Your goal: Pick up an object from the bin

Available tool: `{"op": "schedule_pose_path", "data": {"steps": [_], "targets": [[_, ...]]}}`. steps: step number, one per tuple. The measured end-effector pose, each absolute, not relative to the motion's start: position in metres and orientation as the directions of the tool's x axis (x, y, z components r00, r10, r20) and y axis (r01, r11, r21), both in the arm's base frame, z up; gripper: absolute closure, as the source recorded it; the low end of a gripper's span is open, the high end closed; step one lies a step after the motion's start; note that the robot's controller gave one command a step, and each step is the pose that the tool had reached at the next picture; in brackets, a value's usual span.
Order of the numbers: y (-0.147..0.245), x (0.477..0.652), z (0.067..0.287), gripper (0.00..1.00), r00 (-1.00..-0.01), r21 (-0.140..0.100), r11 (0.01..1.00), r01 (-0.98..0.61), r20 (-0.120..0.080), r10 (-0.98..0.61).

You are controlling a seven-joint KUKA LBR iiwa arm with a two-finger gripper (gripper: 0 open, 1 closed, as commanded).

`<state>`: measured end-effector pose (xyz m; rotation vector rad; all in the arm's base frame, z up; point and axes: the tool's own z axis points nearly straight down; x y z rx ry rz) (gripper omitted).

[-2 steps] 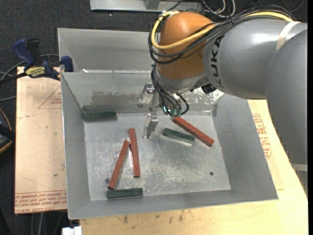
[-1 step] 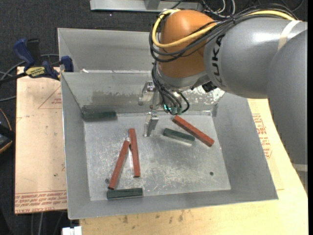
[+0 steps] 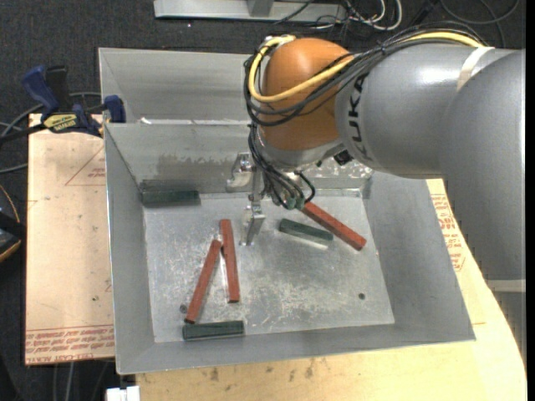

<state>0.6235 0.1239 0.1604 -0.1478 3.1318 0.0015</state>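
Observation:
My gripper hangs below the arm's wrist in the middle of the bin, its tip just above the floor. Nothing shows in it. Just left of the tip lies a red stick, running down the bin, with a second red stick leaning beside it. To the right of the gripper lies a short dark green block, and behind that a third red stick lies slanted.
A dark green block rests against the back wall at the left. Another dark green block lies at the front wall. The big grey arm with its orange cover and cables hangs over the bin's right rear.

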Motion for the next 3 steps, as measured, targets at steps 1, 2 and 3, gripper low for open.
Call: {"op": "schedule_pose_path", "data": {"steps": [1,2,3], "targets": [[0.127,0.628,0.095,0.0,-0.979,0.001,0.979,-0.206,-0.007,-0.206],[0.129,0.628,0.084,1.0,-0.966,0.001,0.966,-0.26,-0.003,-0.26],[0.129,0.628,0.084,0.0,-0.966,0.001,0.966,-0.259,-0.003,-0.259]]}}
